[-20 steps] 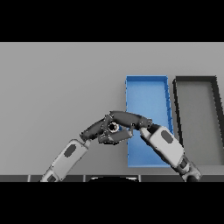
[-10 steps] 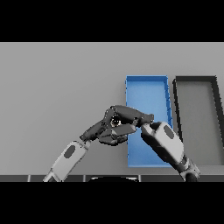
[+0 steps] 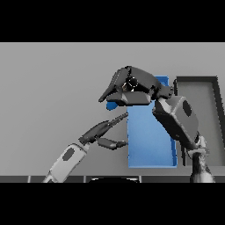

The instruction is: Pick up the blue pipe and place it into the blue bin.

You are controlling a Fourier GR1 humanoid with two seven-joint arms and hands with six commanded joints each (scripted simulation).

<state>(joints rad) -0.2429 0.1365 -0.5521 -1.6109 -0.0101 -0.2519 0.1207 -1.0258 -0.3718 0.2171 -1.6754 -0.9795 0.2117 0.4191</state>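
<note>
Head view shows the right hand (image 3: pixel 132 90) raised above the grey surface (image 3: pixel 52 88), its fingers curled round the blue pipe (image 3: pixel 117 105); only a small blue end peeks out under them, at the near left corner of the hand. The pipe hangs just left of the blue bin (image 3: pixel 151 145), over the bin's left wall or a little outside it; which of the two I cannot tell.

To finish well, the hand should probably carry the pipe rightward until it sits squarely over the bin's floor, lower it inside the walls, and only then loosen the fingers, so the pipe does not clip the rim and roll onto the surface. A dark bin (image 3: pixel 197 94) stands just right of the blue one, so overshooting is a risk.

The right forearm rises steeply from the lower right, bent at the wrist, with the back of the hand turned up. The left hand (image 3: pixel 105 132) lies low beside the bin's left wall, fingers straight, holding nothing.
</note>
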